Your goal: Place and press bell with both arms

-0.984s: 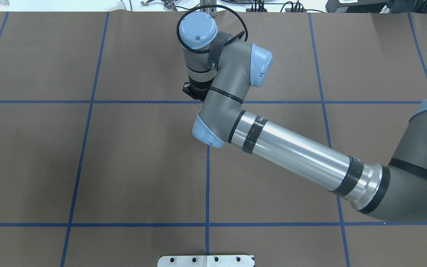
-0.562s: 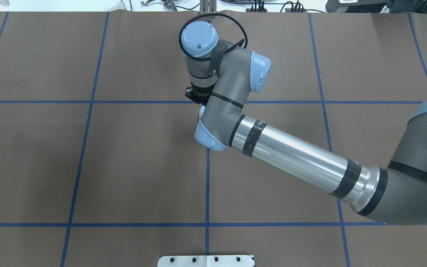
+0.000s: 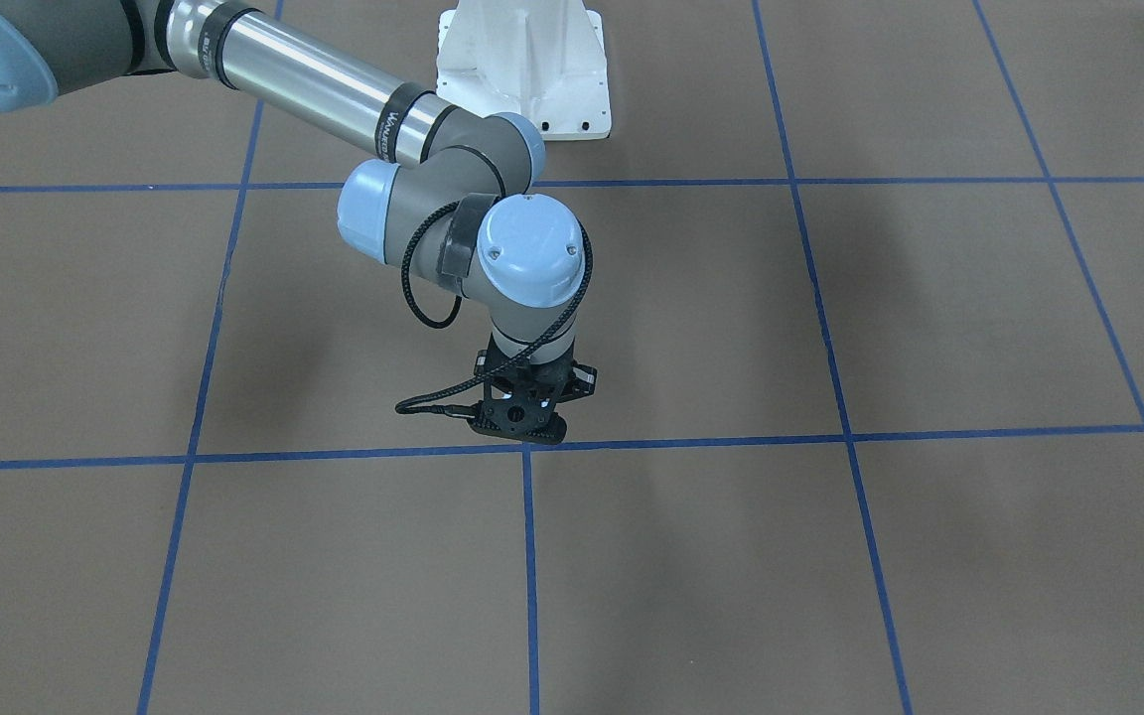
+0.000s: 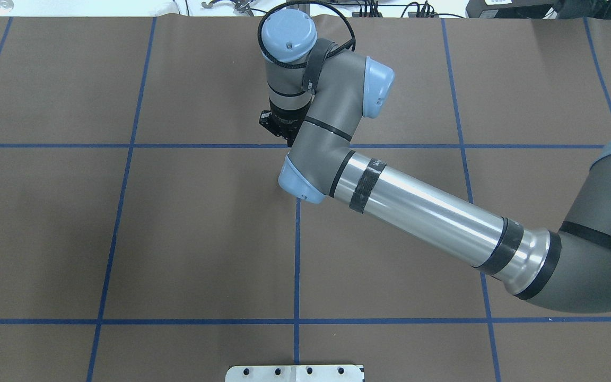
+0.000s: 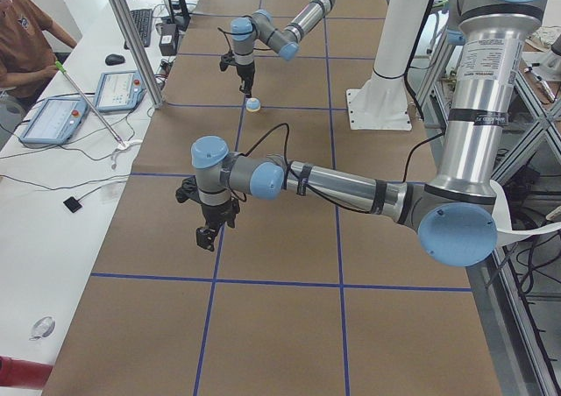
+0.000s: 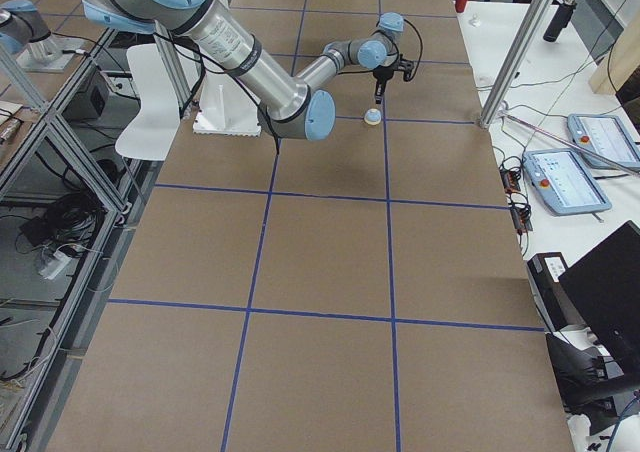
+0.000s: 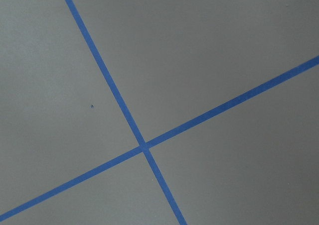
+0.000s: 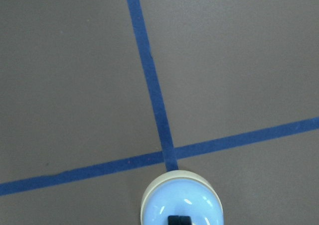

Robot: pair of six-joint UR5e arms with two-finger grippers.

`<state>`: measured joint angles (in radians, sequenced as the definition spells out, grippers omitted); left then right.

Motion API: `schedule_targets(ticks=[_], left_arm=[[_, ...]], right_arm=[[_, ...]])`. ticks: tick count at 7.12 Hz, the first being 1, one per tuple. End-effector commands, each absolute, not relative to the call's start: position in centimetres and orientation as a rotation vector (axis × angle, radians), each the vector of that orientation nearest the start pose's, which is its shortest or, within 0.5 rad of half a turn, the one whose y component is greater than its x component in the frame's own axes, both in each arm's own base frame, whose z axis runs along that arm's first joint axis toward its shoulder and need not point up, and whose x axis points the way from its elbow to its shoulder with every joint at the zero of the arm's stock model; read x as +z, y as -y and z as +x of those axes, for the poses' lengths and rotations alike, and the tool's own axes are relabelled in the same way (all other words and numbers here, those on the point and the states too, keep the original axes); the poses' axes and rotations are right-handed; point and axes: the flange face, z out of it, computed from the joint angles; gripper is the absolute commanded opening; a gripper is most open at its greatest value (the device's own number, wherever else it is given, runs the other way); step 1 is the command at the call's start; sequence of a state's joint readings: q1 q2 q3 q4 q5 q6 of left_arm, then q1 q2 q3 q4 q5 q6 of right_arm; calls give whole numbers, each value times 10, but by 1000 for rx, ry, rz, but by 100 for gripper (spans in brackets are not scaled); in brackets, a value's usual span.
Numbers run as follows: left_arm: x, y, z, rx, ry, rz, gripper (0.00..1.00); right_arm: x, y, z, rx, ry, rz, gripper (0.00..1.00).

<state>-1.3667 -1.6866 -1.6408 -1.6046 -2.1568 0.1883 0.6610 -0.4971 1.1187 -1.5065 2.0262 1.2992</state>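
Resting on the brown paper-covered table (image 4: 189, 239), the small light-blue dome-shaped call bell with a cream base rim (image 8: 181, 201) is found at a crossing of blue tape lines (image 8: 149, 85), its rim overlapping the tape. The black two-finger right gripper (image 6: 378, 97) is held upright just above it, its fingers drawn together into one narrow tip with nothing between them. The black left gripper (image 5: 205, 236) is hung over another tape crossing, well apart from the bell; its fingers are spread wide open.
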Motion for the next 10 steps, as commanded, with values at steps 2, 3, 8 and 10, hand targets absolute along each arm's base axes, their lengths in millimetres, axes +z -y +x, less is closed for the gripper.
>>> schedule_targets(ticks=[2,3,8,10], left_arm=[[572,554,25,431,-587,217,100],[580,549,6,425,-595,218,100],[598,529,-77,319,-569,245,100],[606,525,-88,303,-568,240,100]], right_arm=[[97,565,-516,237,796,-117,100],[109,555,-472,207,805,-128,100],[370,553,-122,91,851,-46,100],[452,544,-27,100,807,-12,100]])
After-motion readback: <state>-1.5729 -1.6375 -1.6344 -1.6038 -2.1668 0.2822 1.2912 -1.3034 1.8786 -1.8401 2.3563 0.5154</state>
